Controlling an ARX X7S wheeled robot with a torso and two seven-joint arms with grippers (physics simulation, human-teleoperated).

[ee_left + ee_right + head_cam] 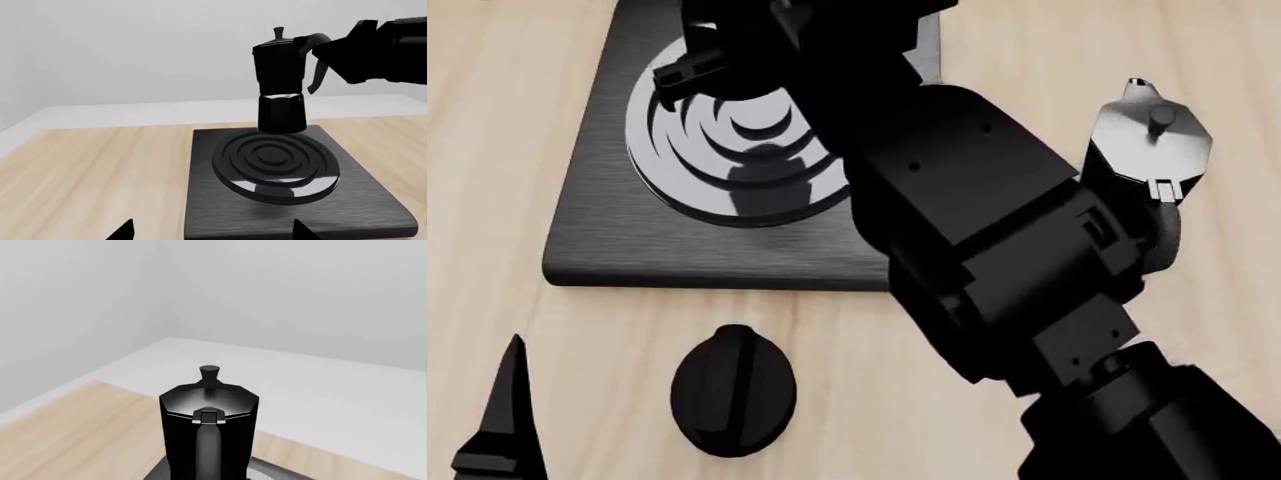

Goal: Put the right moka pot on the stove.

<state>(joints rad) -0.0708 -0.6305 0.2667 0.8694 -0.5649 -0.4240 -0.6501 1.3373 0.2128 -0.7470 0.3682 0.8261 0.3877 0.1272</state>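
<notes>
The right moka pot (281, 82) hangs upright in the air, carried by its curved handle in the right pincer (331, 50), which pinches that handle from the side away from the left wrist camera's near edge; the pincer's tips themselves are lost in black against the handle, so the grip is judged from the pot being off the surface rather than seen finger by finger. In the left wrist view the pot's base sits just above the far rim of the ringed burner (275, 165) on the stove (373, 210), not yet touching it and a little off the rings' centre, toward the far edge of the slab. So the coming move, as I judge it, turns on one relation: the pot's long axis is vertical and already over the burner, and it needs a small shift toward the centre and a straight descent. The other pot (1141, 150) stands on the desk (547, 80) to the right of the stove, well clear. The left pincer (210, 234) shows only two dark tips near the stove's front edge, apart and holding nothing. A black knob (733, 390) lies on the desk before the stove.
</notes>
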